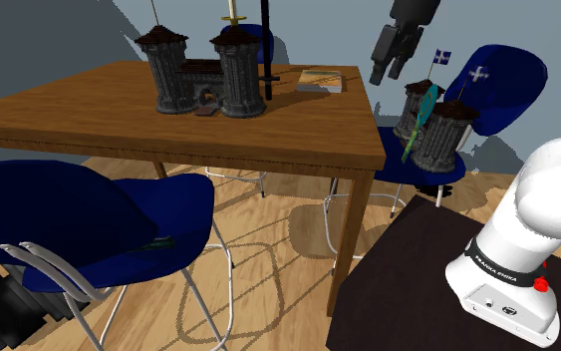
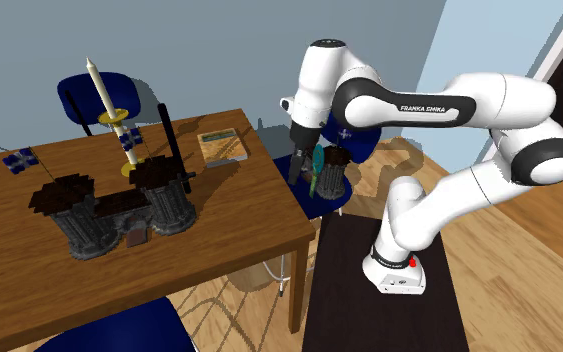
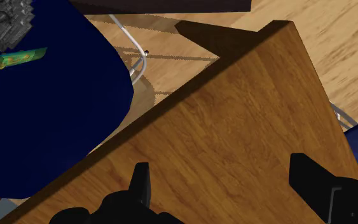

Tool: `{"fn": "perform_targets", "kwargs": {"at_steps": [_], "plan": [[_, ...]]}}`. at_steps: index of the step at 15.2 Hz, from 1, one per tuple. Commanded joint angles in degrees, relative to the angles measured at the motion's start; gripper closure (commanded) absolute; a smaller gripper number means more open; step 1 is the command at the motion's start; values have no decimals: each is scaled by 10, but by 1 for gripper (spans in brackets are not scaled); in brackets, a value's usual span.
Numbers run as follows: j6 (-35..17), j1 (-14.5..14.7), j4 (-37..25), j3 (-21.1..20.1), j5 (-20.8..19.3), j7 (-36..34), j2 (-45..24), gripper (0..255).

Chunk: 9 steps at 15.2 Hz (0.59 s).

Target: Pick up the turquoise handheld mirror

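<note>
The turquoise handheld mirror (image 1: 422, 115) leans upright against a small dark castle (image 1: 439, 130) that stands on a blue chair (image 1: 502, 80) beyond the table's corner. It is also in the second exterior view (image 2: 316, 165). In the wrist view its greenish patterned handle (image 3: 15, 58) lies over the blue seat (image 3: 50, 108), off to one side of the fingers. My gripper (image 1: 388, 68) hangs above the corner of the wooden table (image 1: 298, 140), higher than the mirror and to the shoulder view's left of it. The gripper (image 3: 225, 175) is open with nothing between its fingers.
A larger dark castle (image 1: 203, 70), a book (image 1: 320, 80) and an upright black rod (image 1: 266, 50) are on the table. Another blue chair (image 1: 79, 219) is at the shoulder view's lower left. The dark stand (image 1: 418, 289) is at the lower right.
</note>
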State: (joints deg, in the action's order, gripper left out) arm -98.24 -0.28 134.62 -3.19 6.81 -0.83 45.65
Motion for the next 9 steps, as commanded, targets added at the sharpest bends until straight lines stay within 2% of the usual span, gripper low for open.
{"fn": "perform_targets", "kwargs": {"at_steps": [1,9], "plan": [[0,0,0,0,0,0,0,0],[126,1,-54,63,-105,174,-156,0]]}}
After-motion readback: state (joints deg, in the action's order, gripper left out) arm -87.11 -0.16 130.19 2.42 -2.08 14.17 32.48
